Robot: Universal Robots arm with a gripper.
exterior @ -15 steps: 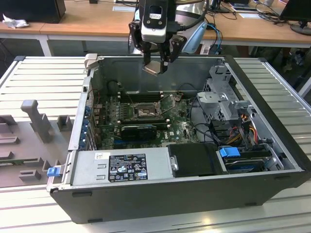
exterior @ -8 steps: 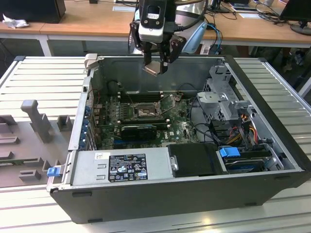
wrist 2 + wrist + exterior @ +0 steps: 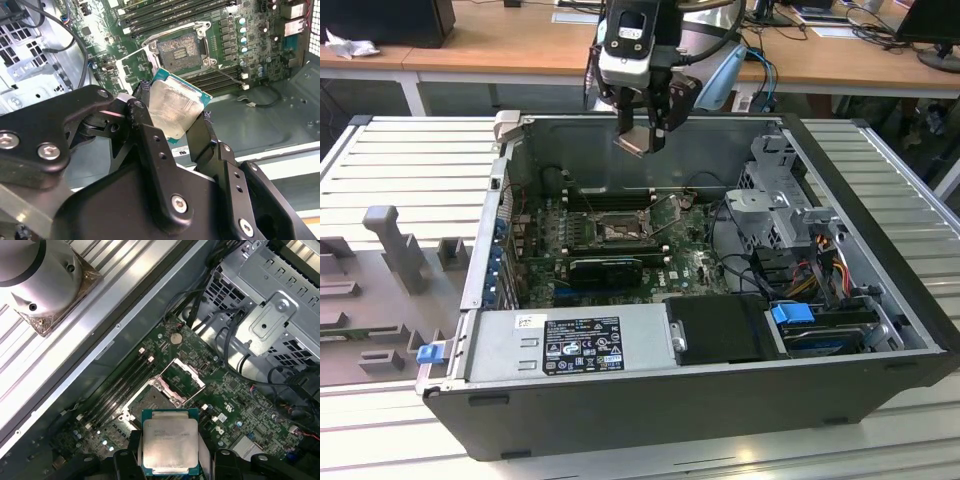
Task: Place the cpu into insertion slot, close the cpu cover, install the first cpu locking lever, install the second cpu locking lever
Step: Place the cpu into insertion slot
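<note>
Second wrist view: gripper [image 3: 173, 111] pinching cpu [image 3: 178, 105] above insertion slot [image 3: 179, 50], memory slots [image 3: 170, 15] adj.

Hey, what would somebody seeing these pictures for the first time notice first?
The silver-topped cpu, pinched between the black fingers, sits close up in both wrist views. Lower down, the insertion slot lies uncovered on the green circuit board, inside the open computer case.

Exterior view: off the arm, raised, set back, looking obliquely down into the open computer case [image 3: 700, 400]
First wrist view: steeply down on the circuit board [image 3: 240, 405], near
Second wrist view: nearer, behind the gripper [image 3: 174, 107]
Shared: insertion slot [image 3: 618, 232] [image 3: 179, 50] [image 3: 152, 399] in all; cpu [image 3: 170, 97] [image 3: 169, 445] in both wrist views
</note>
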